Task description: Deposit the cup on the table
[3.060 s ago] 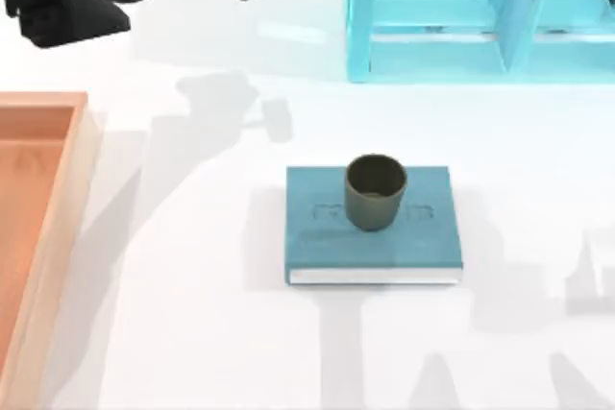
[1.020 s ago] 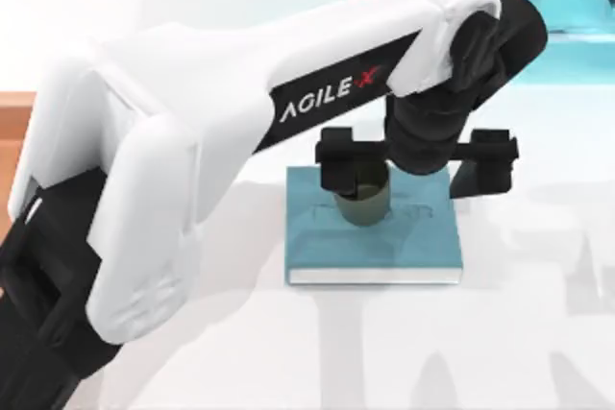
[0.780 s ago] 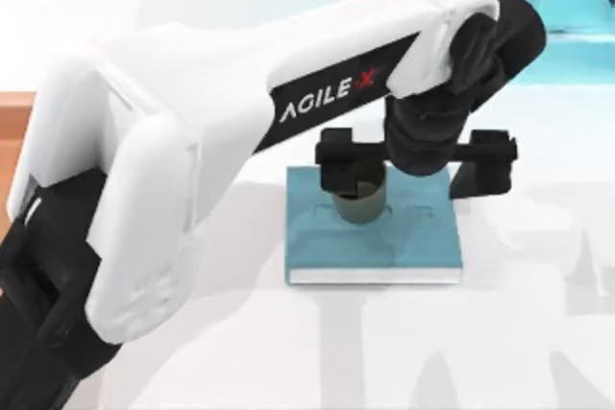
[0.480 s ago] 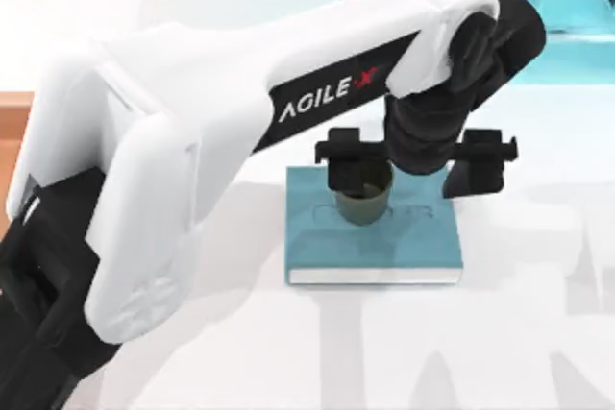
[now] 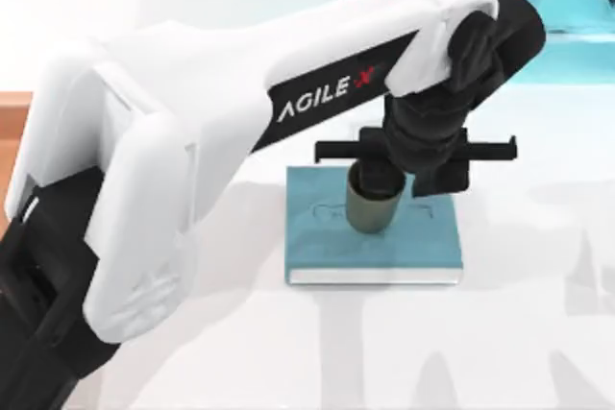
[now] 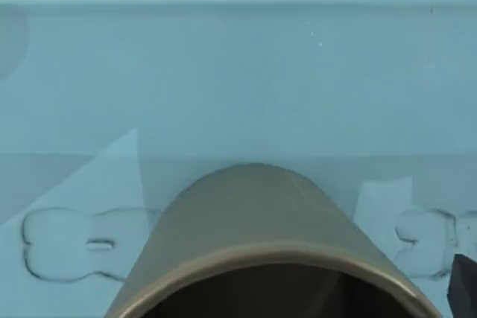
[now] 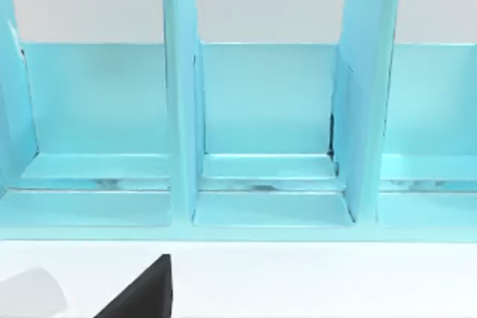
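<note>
Top view: left gripper (image 5: 394, 175) is clamping the cup (image 5: 373, 206) from above, cup is sitting on the teal book (image 5: 423, 242) mid-table (image 5: 538, 333).

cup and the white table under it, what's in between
The teal book. In the top view the cup stands on its cover with the left gripper at the cup's rim, and the book lies flat on the table.

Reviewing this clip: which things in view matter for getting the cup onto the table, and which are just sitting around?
Job:
cup, on the teal book
left gripper, closed on the cup
table

Lying about:
wooden tray, table's left edge
light blue rack, at the back
</note>
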